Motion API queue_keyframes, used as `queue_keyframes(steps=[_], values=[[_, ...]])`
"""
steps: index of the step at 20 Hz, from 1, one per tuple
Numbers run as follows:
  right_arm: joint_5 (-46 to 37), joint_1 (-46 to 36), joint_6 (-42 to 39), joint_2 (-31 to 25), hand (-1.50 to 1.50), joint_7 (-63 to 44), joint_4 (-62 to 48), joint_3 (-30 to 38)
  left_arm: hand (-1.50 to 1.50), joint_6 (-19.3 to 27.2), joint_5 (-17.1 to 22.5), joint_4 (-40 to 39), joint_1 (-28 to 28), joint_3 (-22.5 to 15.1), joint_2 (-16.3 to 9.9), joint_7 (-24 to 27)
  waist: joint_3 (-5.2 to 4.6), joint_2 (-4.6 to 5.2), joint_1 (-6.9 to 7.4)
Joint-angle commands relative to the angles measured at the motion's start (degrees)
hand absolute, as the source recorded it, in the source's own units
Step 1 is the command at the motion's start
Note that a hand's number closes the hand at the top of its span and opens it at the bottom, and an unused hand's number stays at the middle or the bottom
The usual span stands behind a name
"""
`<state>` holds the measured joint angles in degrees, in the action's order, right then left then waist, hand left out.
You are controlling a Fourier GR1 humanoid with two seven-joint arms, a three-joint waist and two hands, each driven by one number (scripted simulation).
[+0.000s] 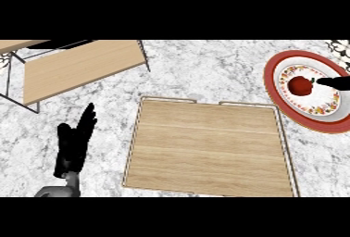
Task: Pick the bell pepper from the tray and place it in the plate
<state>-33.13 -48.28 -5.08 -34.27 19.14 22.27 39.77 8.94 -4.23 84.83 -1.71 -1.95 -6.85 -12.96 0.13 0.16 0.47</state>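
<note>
Resting already on the plate [280, 95], the red bell pepper [299, 85] touches the right hand [335, 83], whose finger spread cannot be told, so withdrawing straight off without nudging it seems best, while the left hand [74, 146] rests straight-fingered beside the tray [205, 152].

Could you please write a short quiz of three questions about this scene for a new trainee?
1. True or false: the bell pepper lies on the wooden tray.
2. Which hand shows at the plate? A left, B right.
3. Fill in: the left hand rests open, ____ of the tray.

Key: 1 false, it is in the plate; 2 B; 3 left.
</note>
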Motion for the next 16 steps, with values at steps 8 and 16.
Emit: queue_keyframes(steps=[8, 16], values=[[10.41, 4.96, -10.28, -3.19, -1.5, 8.6, -2.94, 4.11, 0.0, -2.38, 1.49, -0.33, -0.2, 1.64, -0.78, 0.16, -0.08, 0.11, 0.29], [10.77, 7.16, -8.29, -2.79, -1.5, 16.47, -6.05, 1.34, 0.0, 0.26, -1.28, 0.86, -1.01, 0.66, 0.92, -1.17, -0.01, 0.32, 0.84]])
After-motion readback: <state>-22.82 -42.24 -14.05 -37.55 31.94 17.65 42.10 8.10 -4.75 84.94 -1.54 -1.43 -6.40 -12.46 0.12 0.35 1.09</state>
